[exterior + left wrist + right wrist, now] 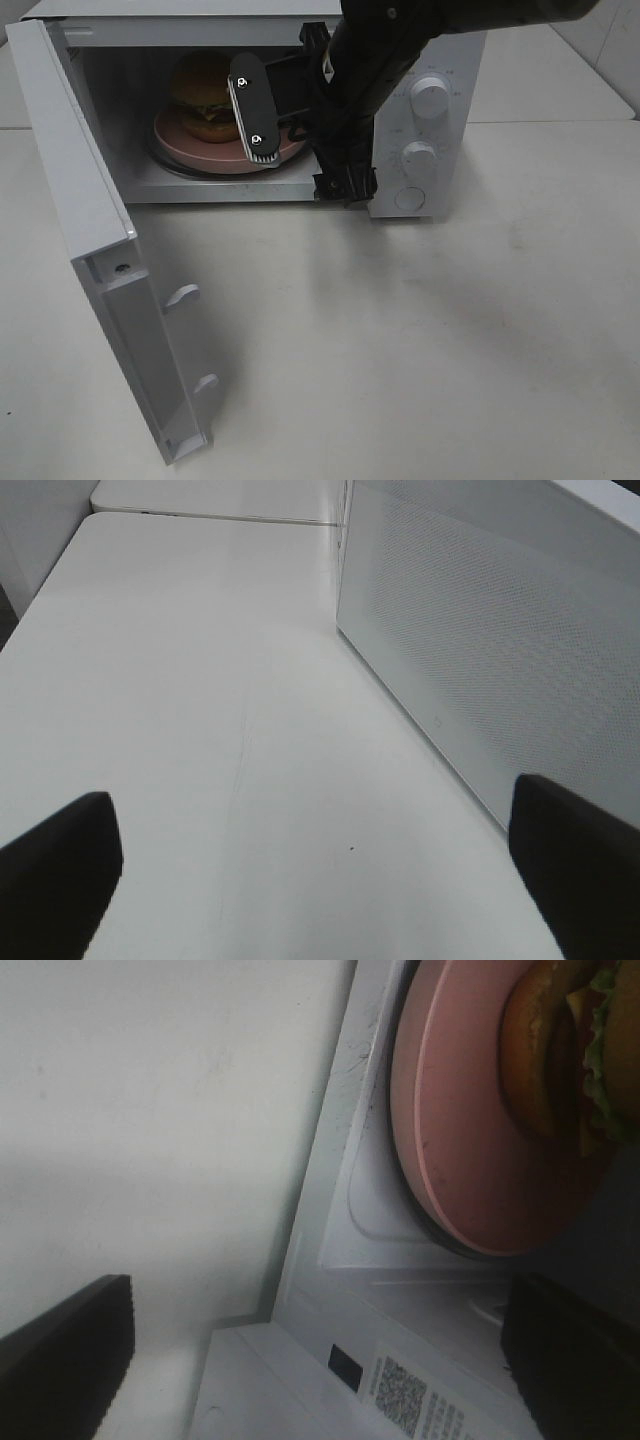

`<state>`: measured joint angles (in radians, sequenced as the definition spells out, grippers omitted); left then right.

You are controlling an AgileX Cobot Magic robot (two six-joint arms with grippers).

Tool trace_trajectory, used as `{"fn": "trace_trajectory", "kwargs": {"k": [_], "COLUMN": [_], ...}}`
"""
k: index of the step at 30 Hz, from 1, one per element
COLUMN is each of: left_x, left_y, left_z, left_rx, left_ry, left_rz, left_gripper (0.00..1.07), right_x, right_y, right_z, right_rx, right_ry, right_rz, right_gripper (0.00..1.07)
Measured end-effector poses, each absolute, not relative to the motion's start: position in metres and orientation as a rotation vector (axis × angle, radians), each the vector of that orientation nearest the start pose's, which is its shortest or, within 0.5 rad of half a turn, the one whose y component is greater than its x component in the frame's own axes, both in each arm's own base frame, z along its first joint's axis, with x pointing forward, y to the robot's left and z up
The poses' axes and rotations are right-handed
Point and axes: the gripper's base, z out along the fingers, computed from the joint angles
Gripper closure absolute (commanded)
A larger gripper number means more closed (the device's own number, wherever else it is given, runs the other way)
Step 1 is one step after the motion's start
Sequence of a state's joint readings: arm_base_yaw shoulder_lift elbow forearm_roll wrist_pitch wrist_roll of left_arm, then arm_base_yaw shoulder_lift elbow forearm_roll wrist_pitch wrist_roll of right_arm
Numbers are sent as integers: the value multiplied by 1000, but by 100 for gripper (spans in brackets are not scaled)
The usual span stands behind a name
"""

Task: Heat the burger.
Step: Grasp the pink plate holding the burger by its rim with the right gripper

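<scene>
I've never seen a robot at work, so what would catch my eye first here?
A white microwave stands with its door swung wide open. Inside, a burger sits on a pink plate. The black arm's right gripper hangs open at the oven's mouth, holding nothing.

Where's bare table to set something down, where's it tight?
Bare table in front of the microwave, right of its open door. Crowded: inside it, with pink plate, burger and right gripper at the mouth.
</scene>
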<state>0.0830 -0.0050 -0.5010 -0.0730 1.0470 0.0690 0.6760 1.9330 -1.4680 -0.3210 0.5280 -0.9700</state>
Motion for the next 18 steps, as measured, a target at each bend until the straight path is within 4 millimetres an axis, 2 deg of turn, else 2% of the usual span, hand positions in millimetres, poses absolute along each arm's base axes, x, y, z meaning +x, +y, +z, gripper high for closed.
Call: {"fn": "trace_trajectory", "kwargs": {"k": [18], "left_x": [-5], "left_y": [-6], "left_z": [279], "left_rx": [-11], "left_ry": [2022], "left_rz": [9], "left_gripper": [9], "right_x": [390], "right_y": [294], "right_z": [192], "right_rx": [-1992], "right_ry": [1500], "right_rz": [-446], "right_gripper": [14]}}
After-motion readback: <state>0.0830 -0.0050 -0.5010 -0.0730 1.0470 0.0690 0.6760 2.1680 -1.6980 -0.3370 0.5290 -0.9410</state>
